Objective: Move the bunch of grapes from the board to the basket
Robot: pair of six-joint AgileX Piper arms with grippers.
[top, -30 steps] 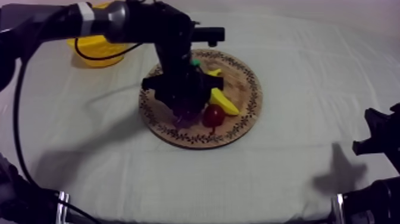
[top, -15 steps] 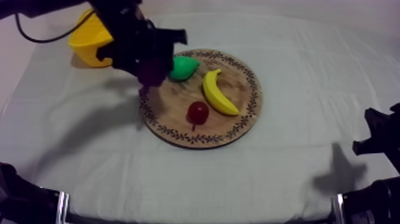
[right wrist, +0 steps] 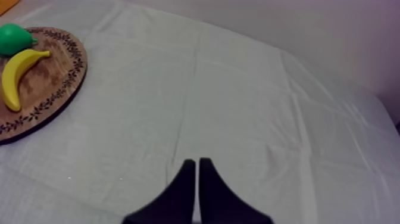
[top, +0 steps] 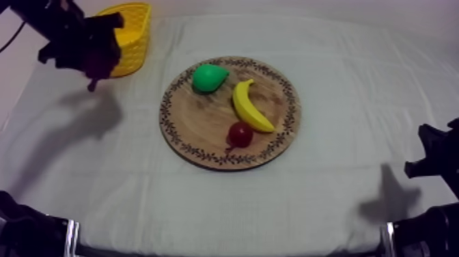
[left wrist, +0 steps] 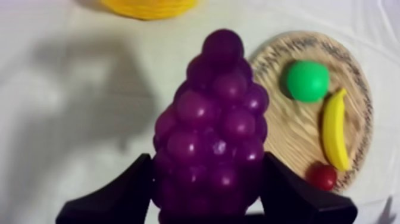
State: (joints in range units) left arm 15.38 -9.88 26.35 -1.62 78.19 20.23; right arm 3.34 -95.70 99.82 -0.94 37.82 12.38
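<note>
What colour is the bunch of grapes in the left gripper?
Deep purple. The bunch of grapes shows best in the left wrist view, in the left gripper.

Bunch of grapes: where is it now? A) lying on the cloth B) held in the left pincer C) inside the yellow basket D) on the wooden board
B: the left pincer is shut on the bunch of grapes, beside the yellow basket and off the wooden board.

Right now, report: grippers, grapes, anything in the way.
Left gripper shut on grapes, held just beside basket, off the board. Right gripper shut, empty, low over cloth. Nothing between grapes and basket.
</note>
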